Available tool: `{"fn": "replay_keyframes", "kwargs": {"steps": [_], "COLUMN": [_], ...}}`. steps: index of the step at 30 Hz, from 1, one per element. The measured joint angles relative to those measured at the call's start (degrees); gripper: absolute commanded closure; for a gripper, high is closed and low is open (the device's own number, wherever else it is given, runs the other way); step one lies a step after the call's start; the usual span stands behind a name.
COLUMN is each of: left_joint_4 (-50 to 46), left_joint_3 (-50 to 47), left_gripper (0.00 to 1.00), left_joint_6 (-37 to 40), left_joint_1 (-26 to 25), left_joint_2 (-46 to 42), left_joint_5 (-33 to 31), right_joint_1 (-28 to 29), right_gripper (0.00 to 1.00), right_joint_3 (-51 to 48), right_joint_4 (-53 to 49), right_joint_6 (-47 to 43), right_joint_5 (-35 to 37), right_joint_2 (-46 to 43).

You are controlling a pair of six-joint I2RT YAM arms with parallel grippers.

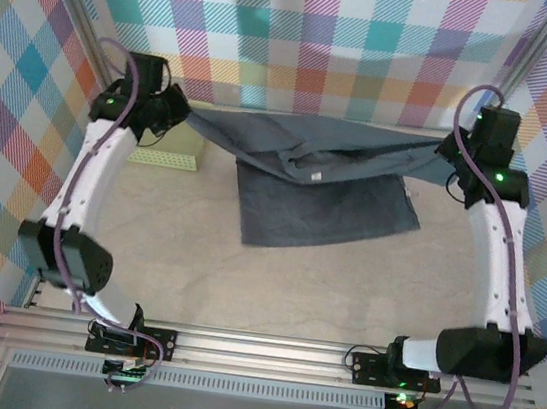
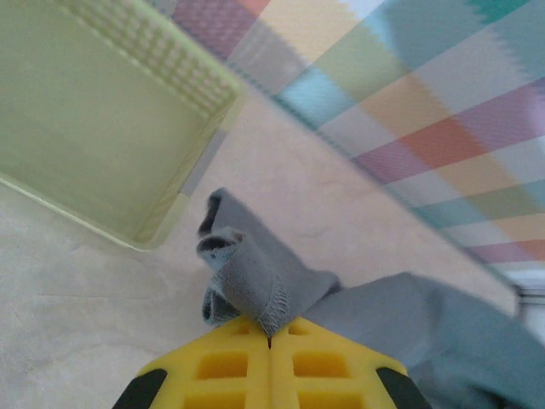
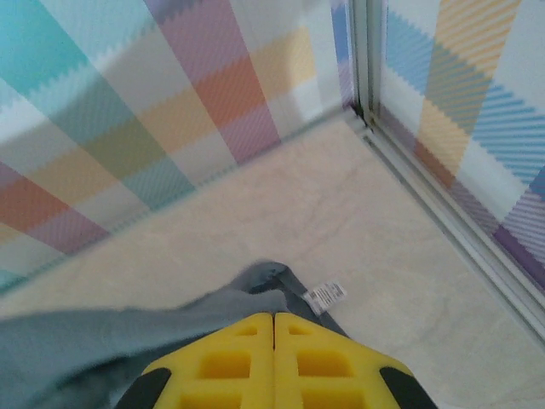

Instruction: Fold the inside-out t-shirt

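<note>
The t-shirt (image 1: 326,186) stretched out from both ends
Left gripper (image 2: 270,341) and right gripper (image 3: 273,317) each pinch one end, closed tight on the cloth.

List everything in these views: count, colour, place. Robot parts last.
table: one, beige, under everything.
plaid backdrop: multicoloured, around the table.
t-shirt: one, slate blue-grey, stretched across the far middle.
labels: two, white, on the t-shirt's middle and right end.
basket: one, pale yellow-green, far left.
left arm: one, white and black, left side.
right arm: one, white and black, right side.
left end effector: one, yellow, shut on the t-shirt.
right end effector: one, yellow, shut on the t-shirt.
</note>
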Motion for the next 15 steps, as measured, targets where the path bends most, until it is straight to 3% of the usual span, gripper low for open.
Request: {"fn": "replay_keyframes", "kwargs": {"steps": [6, 15], "left_joint_4": [-1.25, -8.92], "left_joint_3": [0.70, 15.80], "left_gripper": [1.00, 1.00], "left_joint_6": [-0.76, -1.01], "left_joint_1": [3.72, 5.62], "left_joint_2": [-12.79, -23.96], "left_joint_5": [2.51, 1.51], "right_joint_1": [-2.49, -2.78], "right_gripper": [1.00, 1.00], "right_joint_3": [3.34, 15.63], "right_joint_4": [-3.61, -9.94], "right_joint_6": [0.81, 0.81], "right_joint_5": [-0.55, 0.17], "right_joint_2": [-8.48, -17.53]}}
